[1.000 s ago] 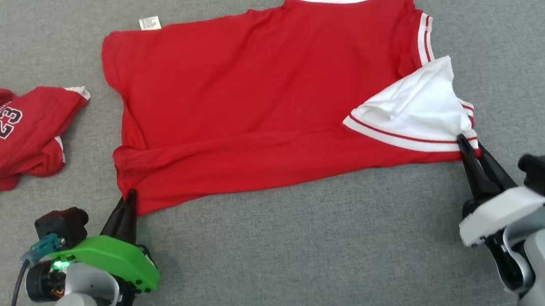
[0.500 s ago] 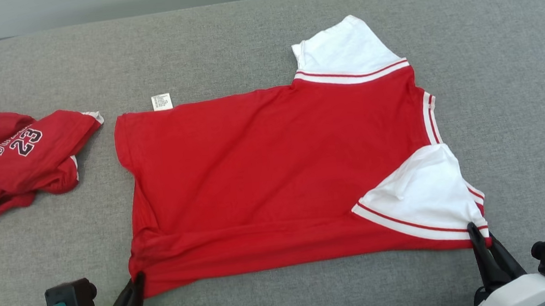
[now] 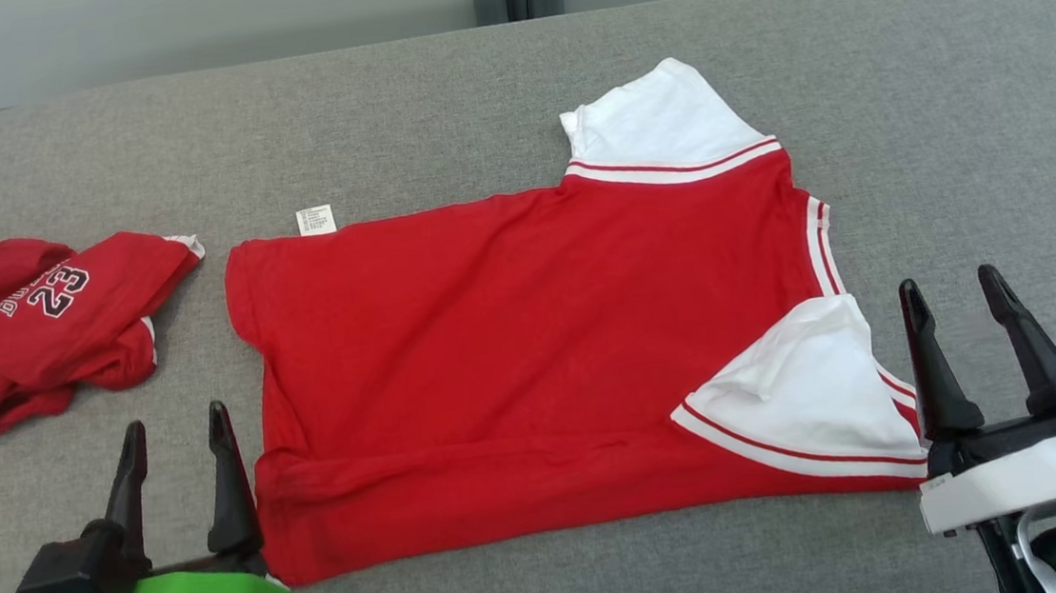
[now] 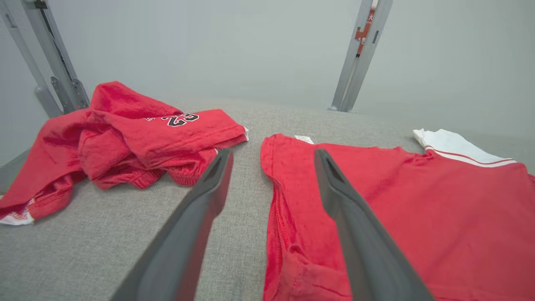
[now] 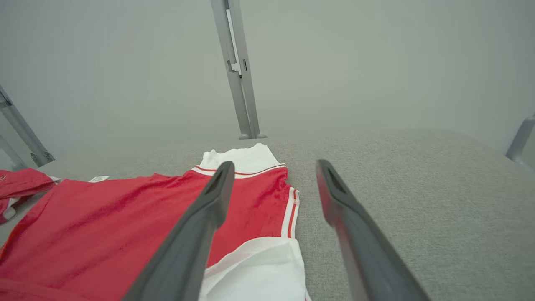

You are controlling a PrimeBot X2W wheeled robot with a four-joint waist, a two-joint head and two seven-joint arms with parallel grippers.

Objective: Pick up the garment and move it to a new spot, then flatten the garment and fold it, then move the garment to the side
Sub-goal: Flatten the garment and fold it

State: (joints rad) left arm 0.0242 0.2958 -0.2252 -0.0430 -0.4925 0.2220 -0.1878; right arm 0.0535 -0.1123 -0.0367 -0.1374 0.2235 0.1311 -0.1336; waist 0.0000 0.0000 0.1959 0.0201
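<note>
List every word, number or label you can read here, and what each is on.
"23": on the crumpled red garment.
The arched lettering above that number: too blurred to read.
The white tag at the edge of the flat red shirt: print too small to read.

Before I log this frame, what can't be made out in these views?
Care label, head view: print too small to read.
Crumpled shirt, head view: cut off by the left edge; lettering by the 23 too small to read.
Spread shirt: its underside lies against the grey surface, hidden.
</note>
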